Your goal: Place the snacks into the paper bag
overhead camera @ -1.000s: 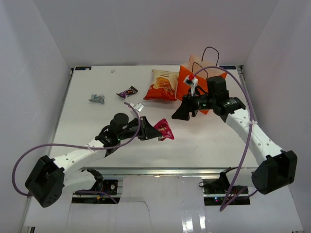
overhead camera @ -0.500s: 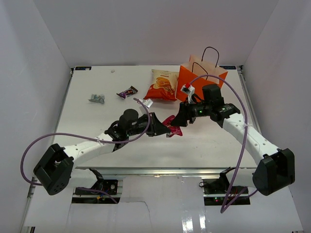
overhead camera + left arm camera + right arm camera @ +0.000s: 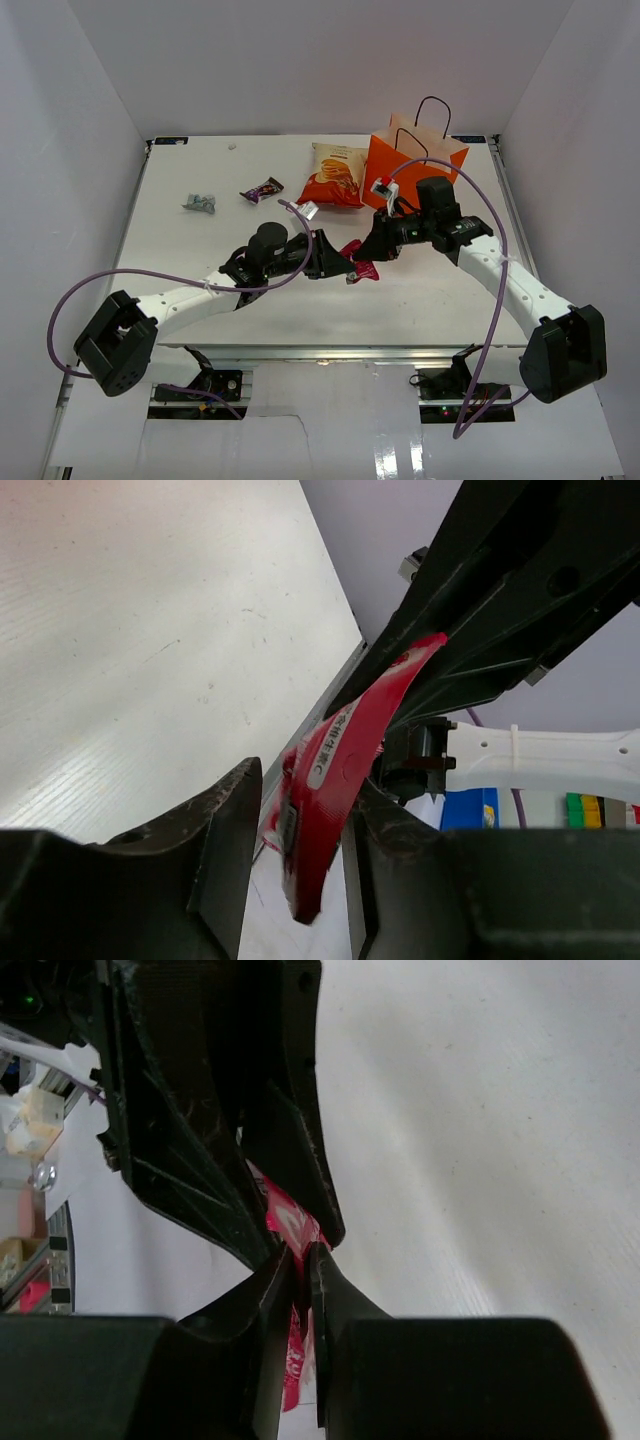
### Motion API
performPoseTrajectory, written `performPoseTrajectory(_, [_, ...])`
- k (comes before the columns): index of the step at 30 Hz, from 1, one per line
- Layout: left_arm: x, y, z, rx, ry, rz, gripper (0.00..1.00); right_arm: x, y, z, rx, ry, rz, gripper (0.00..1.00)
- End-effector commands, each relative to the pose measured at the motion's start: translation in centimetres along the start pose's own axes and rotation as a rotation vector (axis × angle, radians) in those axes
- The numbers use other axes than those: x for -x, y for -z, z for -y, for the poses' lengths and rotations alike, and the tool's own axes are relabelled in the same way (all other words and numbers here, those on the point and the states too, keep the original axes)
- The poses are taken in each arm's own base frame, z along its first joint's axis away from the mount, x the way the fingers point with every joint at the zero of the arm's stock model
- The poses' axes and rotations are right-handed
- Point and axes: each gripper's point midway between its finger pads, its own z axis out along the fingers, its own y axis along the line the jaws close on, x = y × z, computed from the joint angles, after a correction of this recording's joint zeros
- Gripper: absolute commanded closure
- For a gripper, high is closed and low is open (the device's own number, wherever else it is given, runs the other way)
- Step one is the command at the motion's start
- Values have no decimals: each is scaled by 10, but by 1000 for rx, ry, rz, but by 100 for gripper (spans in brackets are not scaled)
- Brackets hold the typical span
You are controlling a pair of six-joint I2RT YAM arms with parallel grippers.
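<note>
A red-pink snack packet [image 3: 360, 266] hangs above the table's middle, between both grippers. My right gripper [image 3: 373, 250] is shut on it; in the right wrist view the fingertips [image 3: 300, 1256] pinch the packet [image 3: 292, 1218]. My left gripper [image 3: 338, 263] stands open around the packet's other end; in the left wrist view the packet [image 3: 345, 770] hangs between parted jaws [image 3: 305, 815], with a gap on the left side. The orange paper bag [image 3: 418, 160] stands upright behind the right arm. An orange-and-cream chip bag [image 3: 333, 177] lies left of it.
A dark purple candy [image 3: 262, 189] and a silver-grey packet [image 3: 200, 204] lie on the table's far left part. White walls close the table in on three sides. Purple cables loop off both arms.
The left arm carried the packet right, to the right gripper. The right gripper came down from the bag and shut on the packet. The left jaws have parted.
</note>
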Motion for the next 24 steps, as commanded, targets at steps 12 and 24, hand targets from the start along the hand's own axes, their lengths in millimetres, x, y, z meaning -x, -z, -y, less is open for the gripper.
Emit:
performPoseTrajectory(12, [55, 65, 88, -166, -272, 269, 17, 83, 52, -31, 32, 468, 146, 92])
performPoseTrajectory(24, [69, 141, 20, 318, -251, 444, 4, 258, 190, -30, -584, 801, 530, 92])
